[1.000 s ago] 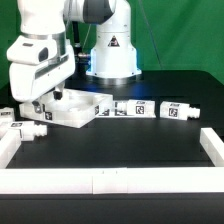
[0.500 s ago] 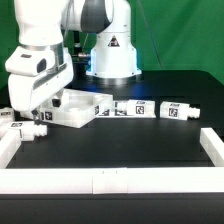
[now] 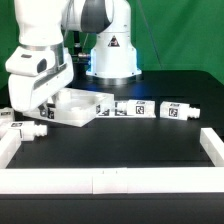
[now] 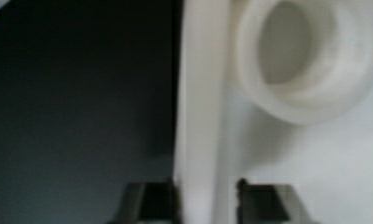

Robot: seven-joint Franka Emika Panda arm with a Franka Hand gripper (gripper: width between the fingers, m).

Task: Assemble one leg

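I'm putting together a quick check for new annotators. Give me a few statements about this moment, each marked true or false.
1. The gripper straddles the raised rim of the large flat white square panel. True.
2. Two small white blocky plastic legs lie on the black table, to the exterior view's right of the panel. True.
3. The gripper holds one leg. False: its fingers flank the panel's rim, and no leg is between them.
4. A leg stands in the panel's round socket. False: the round socket seen in the wrist view is empty.
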